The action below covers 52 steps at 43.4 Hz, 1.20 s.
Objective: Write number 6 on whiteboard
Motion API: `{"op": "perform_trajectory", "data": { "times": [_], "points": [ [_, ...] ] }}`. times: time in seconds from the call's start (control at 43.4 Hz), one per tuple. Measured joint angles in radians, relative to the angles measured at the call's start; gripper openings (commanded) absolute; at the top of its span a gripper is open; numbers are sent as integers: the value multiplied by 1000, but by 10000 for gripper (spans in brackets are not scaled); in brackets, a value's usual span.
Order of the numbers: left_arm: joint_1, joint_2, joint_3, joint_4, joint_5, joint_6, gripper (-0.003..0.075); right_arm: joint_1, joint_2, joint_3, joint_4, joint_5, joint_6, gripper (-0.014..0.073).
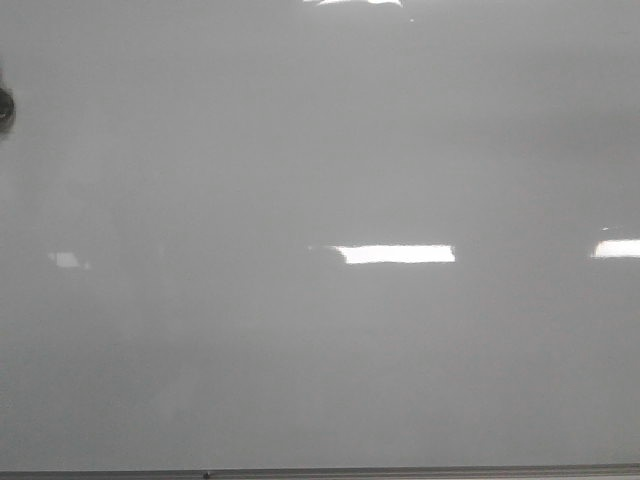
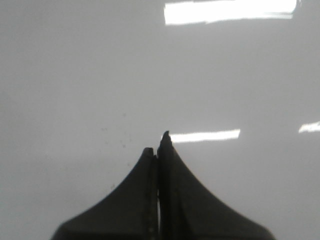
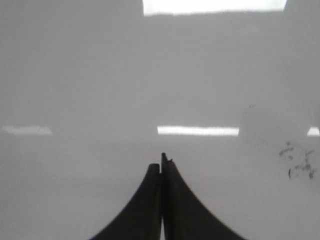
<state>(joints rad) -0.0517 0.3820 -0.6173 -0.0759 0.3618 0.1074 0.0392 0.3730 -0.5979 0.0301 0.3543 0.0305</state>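
**Blank whiteboard, both claws pressed together, no marker in view**

Fills the front view edge to edge: the whiteboard (image 1: 320, 150), glossy pale grey, standing upright with its thin metal edge strip (image 1: 400, 470) along the bottom; carries only bright ceiling-light reflections (image 1: 397, 254) and no drawn stroke; no number 6 anywhere, so writing judged not yet begun; at the far left edge, a small dark round object (image 1: 4, 107), too cut off to name

Seen next, in front of the board in their own wrist views: the left gripper (image 2: 157, 145), fingers pressed flat together with nothing between them; the right gripper (image 3: 162, 162), likewise closed on nothing; no pen visible in either claw or on the board

Smallest: faint dark specks (image 2: 122, 142) ahead of the left fingertips, and a cluster of dark smudges (image 3: 298, 162) off to one side in the right wrist view; probably leftover ink, not a figure

Judged rigid, heavy and very slick; nothing to grasp on the board itself, only a surface to press lightly; hold belongs on a marker barrel, kept nearly square to the board so the tip does not skid
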Motion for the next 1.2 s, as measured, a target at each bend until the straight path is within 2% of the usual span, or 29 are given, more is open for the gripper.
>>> {"op": "perform_trajectory", "data": {
  "times": [0.299,0.668,0.737,0.852,0.944,0.99,1.036,1.106,1.198],
  "points": [
    [0,146,0,0,100,0,-20,0,227,0,0,71,0,-67],
    [0,271,0,0,107,0,-19,0,484,0,0,71,0,-62],
    [0,291,0,0,107,0,7,0,513,0,0,69,0,-39],
    [0,315,0,0,106,0,157,0,539,0,0,59,0,97],
    [0,331,0,0,106,0,351,0,539,0,0,53,0,269],
    [0,338,0,0,106,0,418,0,539,0,0,50,0,379],
    [0,346,0,0,106,0,488,0,539,0,0,50,0,449],
    [0,358,0,0,106,0,527,0,539,0,0,45,-2,554],
    [0,375,0,0,105,0,525,0,539,0,0,46,-5,601]
  ]
}}
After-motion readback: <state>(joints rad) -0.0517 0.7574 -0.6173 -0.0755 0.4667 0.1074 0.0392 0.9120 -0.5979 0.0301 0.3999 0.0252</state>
